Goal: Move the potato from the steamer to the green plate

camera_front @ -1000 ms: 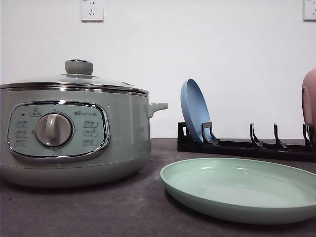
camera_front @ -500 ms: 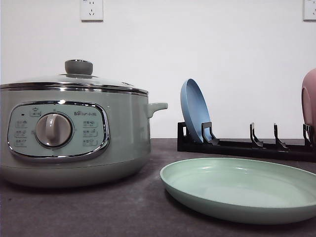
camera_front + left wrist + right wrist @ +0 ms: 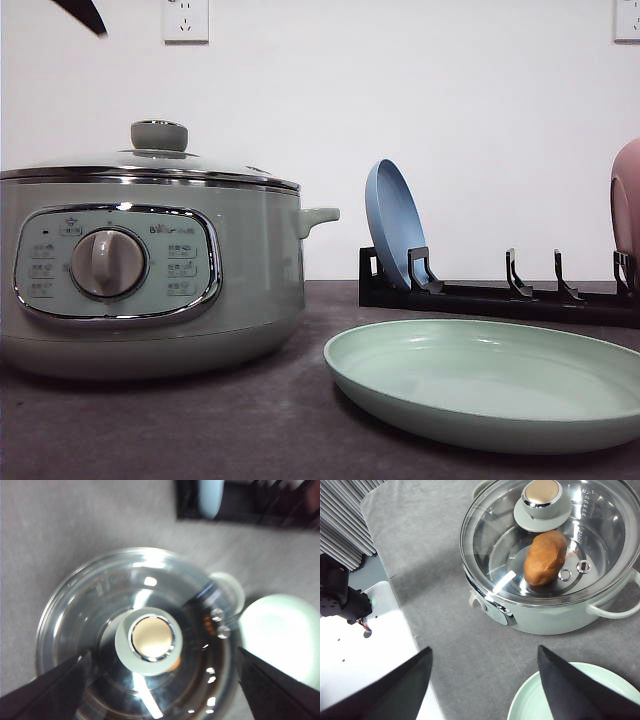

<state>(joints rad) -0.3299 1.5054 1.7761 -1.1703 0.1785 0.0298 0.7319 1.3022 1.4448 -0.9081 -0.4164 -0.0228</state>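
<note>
The steamer (image 3: 150,280) stands at the left of the table with its glass lid (image 3: 547,535) on. Through the glass the orange-brown potato (image 3: 545,557) lies inside, beside the lid's knob (image 3: 542,497). The green plate (image 3: 490,385) lies bare to the steamer's right, at the front. My left gripper (image 3: 160,690) hangs open high above the lid knob (image 3: 153,640), one finger on each side of it; a dark fingertip (image 3: 82,14) shows at the upper left. My right gripper (image 3: 482,695) is open and holds nothing, high over the table between steamer and green plate (image 3: 570,700).
A black dish rack (image 3: 500,295) stands behind the green plate, with a blue plate (image 3: 395,225) upright in it and a pink plate (image 3: 627,200) at its right end. The steamer's side handle (image 3: 318,217) sticks out toward the rack. A white platform (image 3: 365,655) borders the table.
A dark fingertip of the left gripper has come into the upper left of the front view. The steamer, lid and plates have not moved.
</note>
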